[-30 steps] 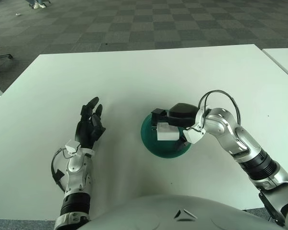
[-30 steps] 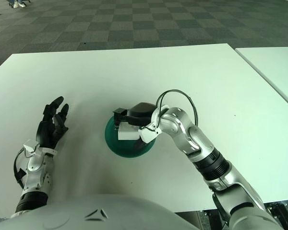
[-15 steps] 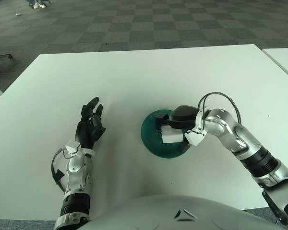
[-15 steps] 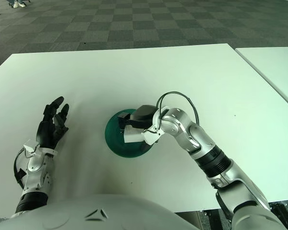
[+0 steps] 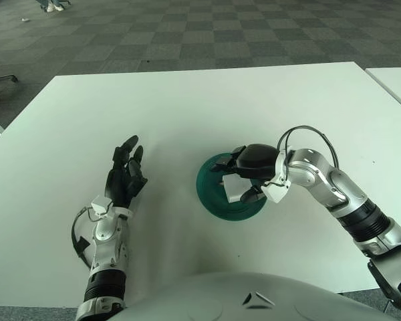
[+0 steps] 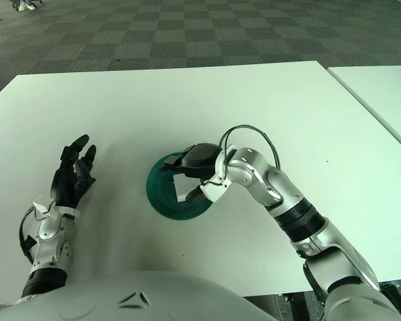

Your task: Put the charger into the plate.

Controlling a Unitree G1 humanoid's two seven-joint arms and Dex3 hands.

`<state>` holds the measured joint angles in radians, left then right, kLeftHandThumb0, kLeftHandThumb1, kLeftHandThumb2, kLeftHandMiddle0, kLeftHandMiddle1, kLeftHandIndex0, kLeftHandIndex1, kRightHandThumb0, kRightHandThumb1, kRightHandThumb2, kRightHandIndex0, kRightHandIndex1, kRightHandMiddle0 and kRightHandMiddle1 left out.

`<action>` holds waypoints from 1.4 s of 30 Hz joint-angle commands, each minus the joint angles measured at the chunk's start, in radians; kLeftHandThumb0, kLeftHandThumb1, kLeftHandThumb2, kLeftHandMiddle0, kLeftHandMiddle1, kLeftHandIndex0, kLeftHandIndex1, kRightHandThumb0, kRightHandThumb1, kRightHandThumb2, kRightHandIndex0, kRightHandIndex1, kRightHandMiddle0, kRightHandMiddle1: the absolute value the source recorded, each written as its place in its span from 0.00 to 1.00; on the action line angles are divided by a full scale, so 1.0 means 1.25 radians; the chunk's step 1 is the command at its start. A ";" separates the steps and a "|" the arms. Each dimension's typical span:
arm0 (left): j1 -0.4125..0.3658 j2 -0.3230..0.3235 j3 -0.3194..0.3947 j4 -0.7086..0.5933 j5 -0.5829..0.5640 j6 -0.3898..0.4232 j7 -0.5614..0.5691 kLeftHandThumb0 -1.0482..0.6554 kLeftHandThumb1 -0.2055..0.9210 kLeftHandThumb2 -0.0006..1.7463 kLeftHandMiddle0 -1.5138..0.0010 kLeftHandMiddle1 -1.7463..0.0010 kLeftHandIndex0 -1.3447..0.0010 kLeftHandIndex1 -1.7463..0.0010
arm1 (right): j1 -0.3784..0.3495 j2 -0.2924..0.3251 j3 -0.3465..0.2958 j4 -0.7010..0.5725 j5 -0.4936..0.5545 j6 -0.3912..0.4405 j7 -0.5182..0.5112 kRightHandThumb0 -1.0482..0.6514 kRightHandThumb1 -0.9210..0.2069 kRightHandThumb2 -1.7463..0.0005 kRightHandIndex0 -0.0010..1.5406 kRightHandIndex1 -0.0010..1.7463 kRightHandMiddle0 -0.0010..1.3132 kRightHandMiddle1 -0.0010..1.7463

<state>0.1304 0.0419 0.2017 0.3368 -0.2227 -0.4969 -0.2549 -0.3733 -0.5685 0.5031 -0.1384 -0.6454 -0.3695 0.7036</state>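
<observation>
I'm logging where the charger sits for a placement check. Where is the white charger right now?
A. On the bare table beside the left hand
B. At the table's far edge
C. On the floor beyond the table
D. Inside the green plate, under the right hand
D: the white charger lies within the green plate, with the right hand spread just above it; the left hand rests apart, holding nothing.
</observation>
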 commanded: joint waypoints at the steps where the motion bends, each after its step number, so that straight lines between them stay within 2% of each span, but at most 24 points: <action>1: 0.044 -0.023 -0.010 0.037 -0.001 0.026 0.006 0.12 1.00 0.54 0.80 1.00 1.00 0.57 | -0.004 0.002 -0.014 0.008 0.012 -0.012 -0.019 0.00 0.00 0.40 0.16 0.03 0.00 0.09; 7: 0.047 -0.026 -0.013 0.035 0.001 0.024 0.008 0.12 1.00 0.54 0.80 1.00 1.00 0.57 | 0.013 -0.002 -0.027 0.007 0.020 -0.015 -0.038 0.00 0.00 0.40 0.14 0.02 0.00 0.09; 14: 0.052 -0.035 -0.021 0.031 0.010 0.020 0.017 0.12 1.00 0.54 0.80 1.00 1.00 0.57 | 0.061 0.006 -0.062 -0.024 0.067 0.014 -0.048 0.00 0.00 0.36 0.05 0.00 0.00 0.03; 18: 0.060 -0.042 -0.028 0.026 0.016 0.015 0.023 0.12 1.00 0.54 0.80 1.00 1.00 0.57 | 0.083 0.074 -0.079 0.058 0.110 0.054 -0.108 0.00 0.00 0.37 0.02 0.00 0.00 0.01; 20: 0.066 -0.047 -0.033 0.024 0.020 0.010 0.026 0.12 1.00 0.54 0.80 1.00 1.00 0.57 | 0.099 0.089 -0.106 0.082 0.162 0.069 -0.119 0.00 0.00 0.37 0.01 0.00 0.00 0.00; 22: 0.071 -0.052 -0.038 0.021 0.025 0.007 0.030 0.12 1.00 0.54 0.80 1.00 1.00 0.57 | 0.133 0.099 -0.155 0.072 0.255 0.078 -0.121 0.01 0.00 0.36 0.00 0.00 0.00 0.00; 24: 0.073 -0.057 -0.041 0.021 0.030 0.004 0.033 0.12 1.00 0.54 0.80 1.00 1.00 0.57 | 0.174 0.150 -0.219 0.046 0.405 0.092 -0.133 0.02 0.00 0.36 0.00 0.00 0.00 0.00; 26: 0.074 -0.061 -0.042 0.020 0.035 0.003 0.036 0.12 1.00 0.54 0.80 1.00 1.00 0.57 | 0.196 0.216 -0.254 -0.005 0.508 0.154 -0.156 0.03 0.00 0.35 0.00 0.00 0.00 0.00; 28: 0.075 -0.064 -0.044 0.020 0.038 0.003 0.038 0.12 1.00 0.54 0.80 1.00 1.00 0.57 | 0.223 0.280 -0.340 -0.108 0.683 0.260 -0.220 0.03 0.00 0.34 0.01 0.00 0.00 0.00; 30: 0.076 -0.068 -0.046 0.020 0.042 0.001 0.040 0.12 1.00 0.54 0.80 1.00 1.00 0.57 | 0.240 0.307 -0.407 -0.150 0.780 0.310 -0.268 0.04 0.00 0.34 0.01 0.01 0.01 0.00; 32: 0.078 -0.072 -0.048 0.019 0.046 0.000 0.043 0.12 1.00 0.54 0.80 1.00 1.00 0.57 | 0.247 0.322 -0.428 -0.151 0.797 0.320 -0.294 0.04 0.00 0.34 0.03 0.01 0.02 0.01; 35: 0.080 -0.079 -0.053 0.018 0.053 -0.003 0.047 0.12 1.00 0.54 0.80 1.00 1.00 0.57 | 0.271 0.385 -0.437 -0.173 0.782 0.316 -0.380 0.04 0.00 0.36 0.05 0.02 0.05 0.03; 36: 0.081 -0.082 -0.054 0.019 0.055 -0.004 0.049 0.12 1.00 0.54 0.80 1.00 1.00 0.57 | 0.286 0.414 -0.451 -0.178 0.778 0.301 -0.420 0.04 0.00 0.37 0.06 0.02 0.04 0.06; 38: 0.083 -0.085 -0.056 0.020 0.059 -0.007 0.051 0.12 1.00 0.54 0.80 1.00 1.00 0.57 | 0.304 0.441 -0.468 -0.187 0.779 0.290 -0.460 0.03 0.00 0.39 0.08 0.01 0.02 0.16; 42: 0.086 -0.092 -0.060 0.024 0.067 -0.014 0.056 0.12 1.00 0.54 0.80 1.00 1.00 0.57 | 0.325 0.471 -0.488 -0.205 0.771 0.269 -0.504 0.02 0.00 0.42 0.09 0.01 0.00 0.22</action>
<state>0.1654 -0.0067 0.1592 0.2809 -0.1428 -0.5217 -0.2092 -0.0181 -0.0521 -0.0184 -0.3375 0.2608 -0.0466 0.1889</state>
